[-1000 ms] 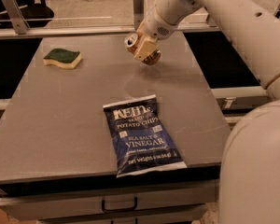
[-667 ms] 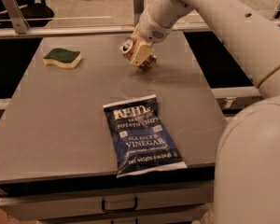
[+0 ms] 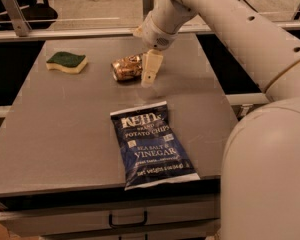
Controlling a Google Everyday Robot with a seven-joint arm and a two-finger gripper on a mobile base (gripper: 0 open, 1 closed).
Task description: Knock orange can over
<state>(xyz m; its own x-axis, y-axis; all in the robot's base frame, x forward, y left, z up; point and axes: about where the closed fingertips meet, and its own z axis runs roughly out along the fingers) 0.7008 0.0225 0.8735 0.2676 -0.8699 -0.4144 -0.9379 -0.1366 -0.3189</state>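
Observation:
The orange can (image 3: 127,68) lies on its side on the grey table (image 3: 65,119), towards the far middle, its silver top facing left. My gripper (image 3: 150,70) hangs from the white arm just to the right of the can, pointing down at the table and close to or touching the can's right end. The gripper holds nothing that I can see.
A blue Kettle chip bag (image 3: 152,145) lies flat near the table's front edge. A green and yellow sponge (image 3: 66,62) sits at the far left. The robot's white body (image 3: 265,174) fills the right foreground. A drawer handle (image 3: 127,219) shows under the table front.
The can was up against the gripper before; now it lies on its side on the table, left of the gripper. The gripper has dropped slightly towards the table.

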